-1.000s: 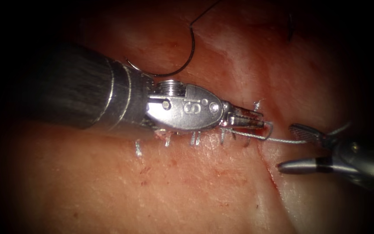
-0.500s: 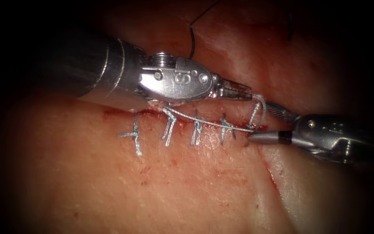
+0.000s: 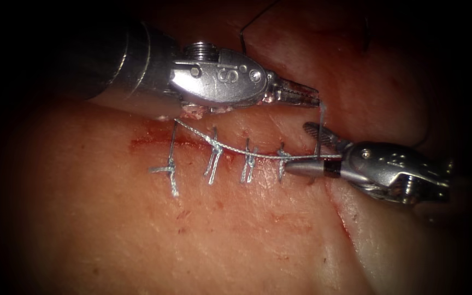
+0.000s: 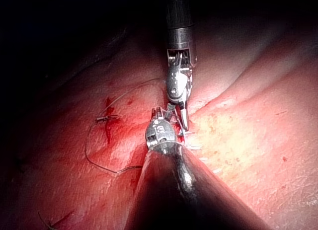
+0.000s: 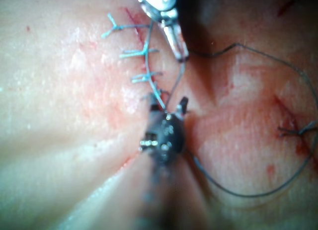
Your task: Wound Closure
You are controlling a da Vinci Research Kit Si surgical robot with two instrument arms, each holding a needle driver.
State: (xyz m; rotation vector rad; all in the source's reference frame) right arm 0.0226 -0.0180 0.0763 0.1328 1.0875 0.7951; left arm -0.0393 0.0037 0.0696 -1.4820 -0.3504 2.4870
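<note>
Pale pink tissue [image 3: 236, 240] spreads across the foreground, bare but for small red specks. Farther back, four tied stitches [image 3: 213, 161] cross the cut [image 3: 154, 143], with red fluid [image 3: 146, 143] at its left end. A strand of thread [image 3: 258, 154] lies along them, partly covering the knots. At its right end the right tool [image 3: 308, 147] stands with jaws apart around an upright strand. Beyond, the left tool [image 3: 307, 95] has its jaws clamped on that strand's top end. Its shaft hides the tissue behind. Of the needle [image 3: 242, 41] one dark arc shows past the wrist, held by neither tool; whether it enters tissue is unclear.
</note>
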